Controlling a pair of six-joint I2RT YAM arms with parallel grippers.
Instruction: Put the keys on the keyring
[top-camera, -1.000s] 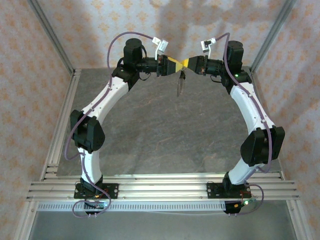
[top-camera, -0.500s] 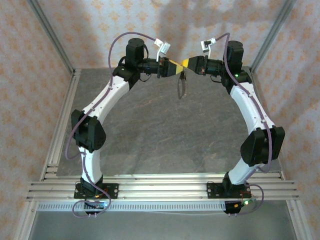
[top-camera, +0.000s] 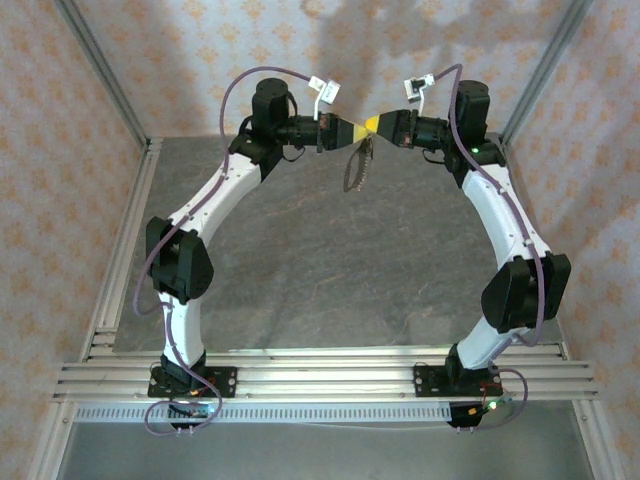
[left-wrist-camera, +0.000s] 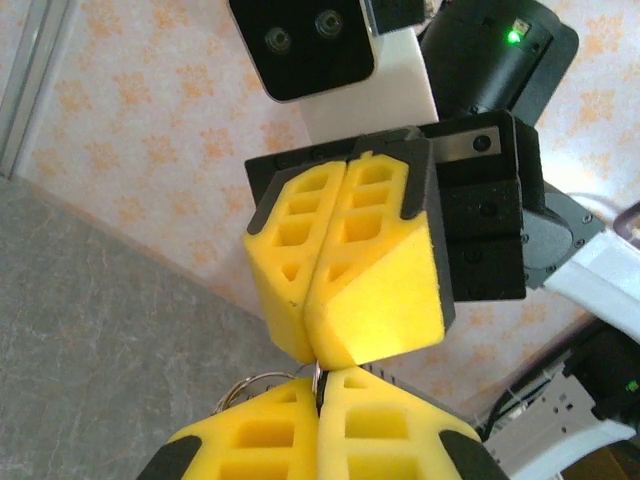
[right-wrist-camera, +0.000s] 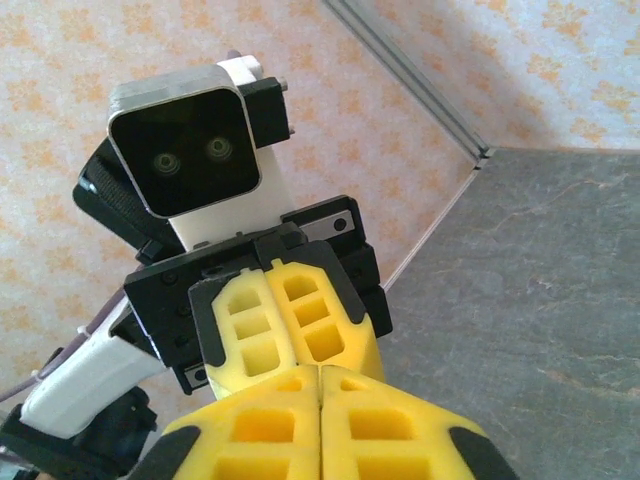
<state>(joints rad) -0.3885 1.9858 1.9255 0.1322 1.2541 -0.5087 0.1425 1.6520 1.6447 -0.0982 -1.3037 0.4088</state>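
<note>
Both arms arch inward, closed jaws meeting tip-to-tip, keyring (top-camera: 356, 170) dangling below.

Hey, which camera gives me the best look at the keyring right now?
The top external view: the keyring hangs as a whole loop below the yellow fingertips where the two arms meet. The left wrist view catches a thin arc of its wire beside the shut left gripper.

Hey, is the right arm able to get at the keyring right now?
Probably yes. The keyring hangs right where the left gripper and the right gripper meet tip to tip, with nothing between them.
</note>
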